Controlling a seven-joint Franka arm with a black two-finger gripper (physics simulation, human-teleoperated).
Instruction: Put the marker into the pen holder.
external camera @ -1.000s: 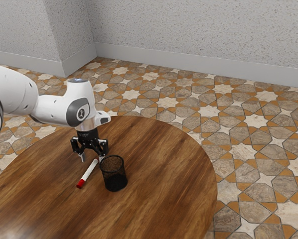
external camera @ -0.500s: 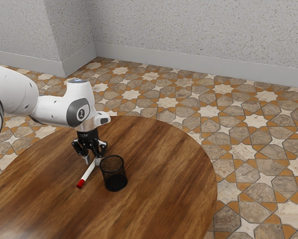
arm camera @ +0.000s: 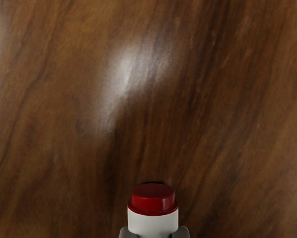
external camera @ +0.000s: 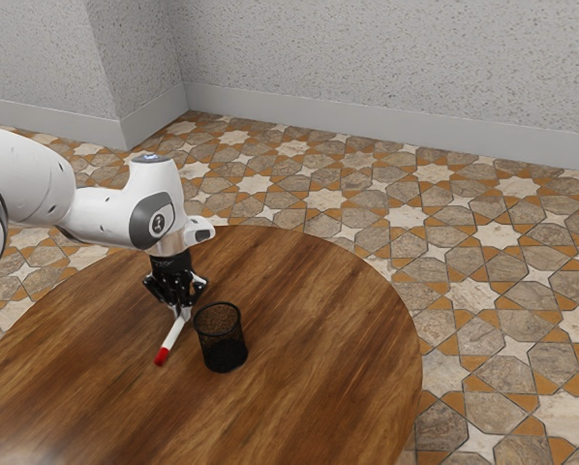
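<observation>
Where the exterior view looks across the round wooden table [external camera: 328,320], the gripper [external camera: 181,312] points down at it, well in from the table's far rim. Its fingers are drawn together on the marker [external camera: 173,335], holding the white barrel near the end opposite the red one. The marker slants from the fingertips toward the exterior view's lower left, red end lowest; whether that end touches the wood I cannot tell. Just beside, toward the exterior view's right, the black mesh pen holder [external camera: 221,339] stands upright on the table, its round mouth open upward, well in from the table's right-hand rim in that view. The marker is outside it.

The wrist view adds the close detail: the red end [arm camera: 152,198] has a narrower tip above a wider collar, the white barrel meets it, and grey fingertips press against the barrel from both sides, with wood grain and a pale gleam beyond. The exterior view gives the white arm [external camera: 106,212], the patterned floor [external camera: 483,291] and the speckled wall [external camera: 386,58].

A round dark badge [external camera: 157,224] on the arm bears a light mark, and small pale marks sit on the black collar above the gripper, too small to read.
</observation>
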